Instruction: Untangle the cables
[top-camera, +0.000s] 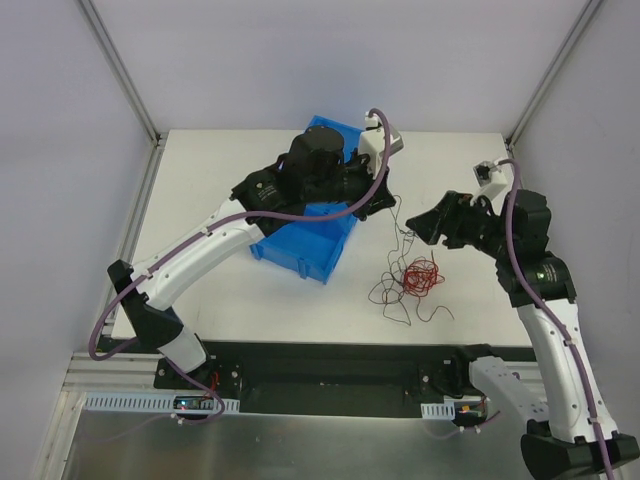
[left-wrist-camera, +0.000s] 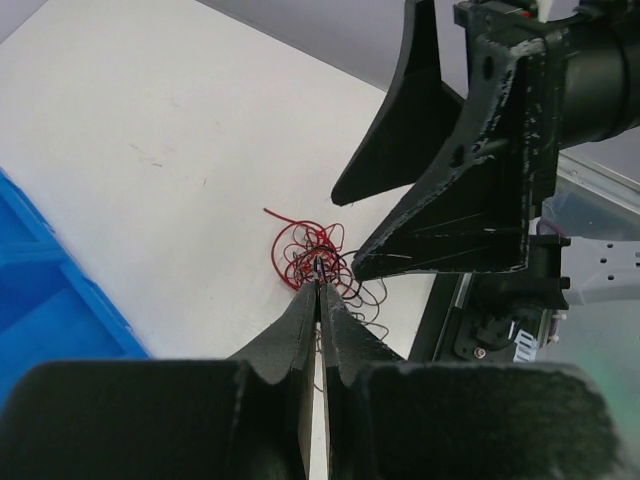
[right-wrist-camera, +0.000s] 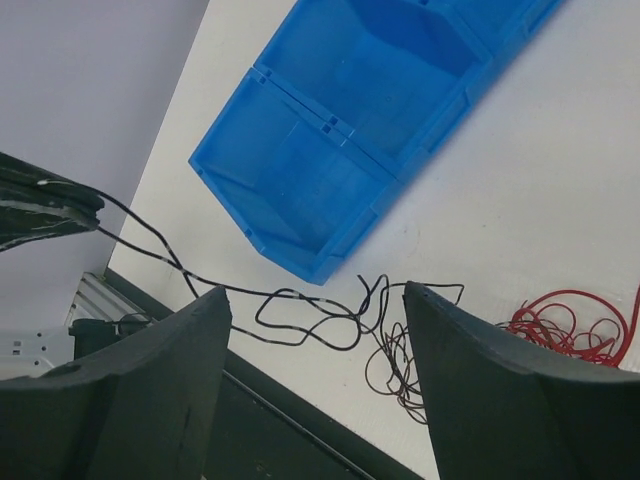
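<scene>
left gripper (left-wrist-camera: 318, 282) is pinching a black strand of the cables (top-camera: 420, 277). the tangle is lying on the table (top-camera: 200, 200), right of the blue bin (top-camera: 300, 250). right gripper (right-wrist-camera: 315, 300) is hovering wide open nearby.

Blue compartmented plastic bin (top-camera: 300, 245), set askew on the white table (top-camera: 450, 170), towards its far middle
</scene>
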